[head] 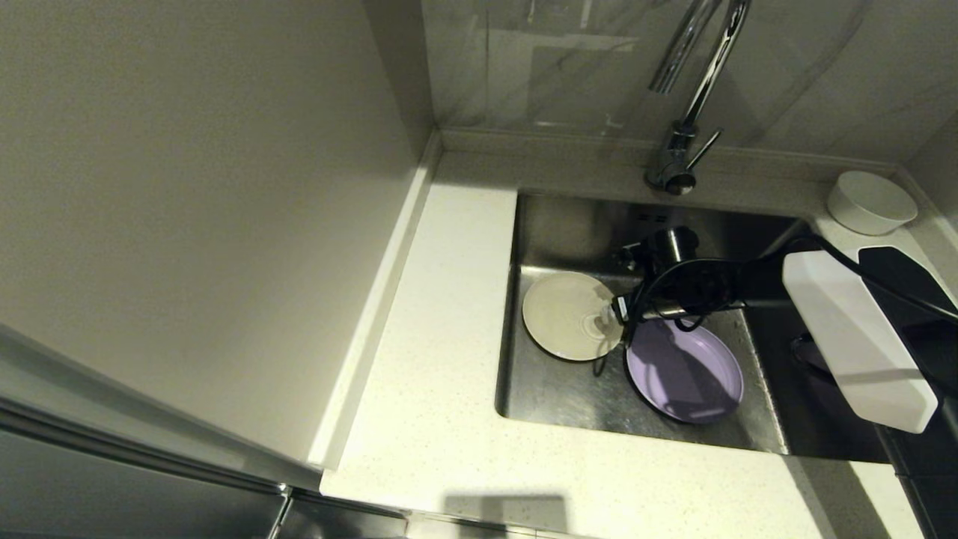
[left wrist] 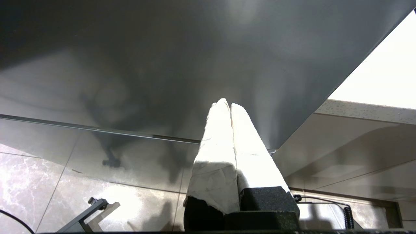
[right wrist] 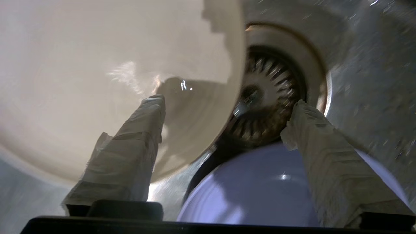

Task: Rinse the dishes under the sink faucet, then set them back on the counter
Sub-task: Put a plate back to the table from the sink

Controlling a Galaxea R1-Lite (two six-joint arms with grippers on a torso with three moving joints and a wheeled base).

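Note:
The cream plate (head: 569, 314) and the lilac plate (head: 685, 370) lie side by side on the floor of the sink (head: 554, 397). The white bowl (head: 872, 201) stands on the counter (head: 449, 337) at the back right corner. My right arm (head: 696, 288) reaches down into the basin between the two plates. Its gripper (right wrist: 227, 102) is open, one finger over the cream plate (right wrist: 97, 81), the other by the drain strainer (right wrist: 269, 94) above the lilac plate (right wrist: 253, 191); it holds nothing. The faucet (head: 688, 97) rises behind the basin. My left gripper (left wrist: 226, 104) is shut and empty, parked below counter height.
A tall wall panel (head: 187, 224) closes off the counter's left side, and a marbled wall (head: 569, 67) stands behind the faucet. The white cover of my right arm (head: 853, 337) spans the sink's right side. Floor tiles (left wrist: 48, 182) and a dark cabinet front (left wrist: 162, 65) face the left wrist.

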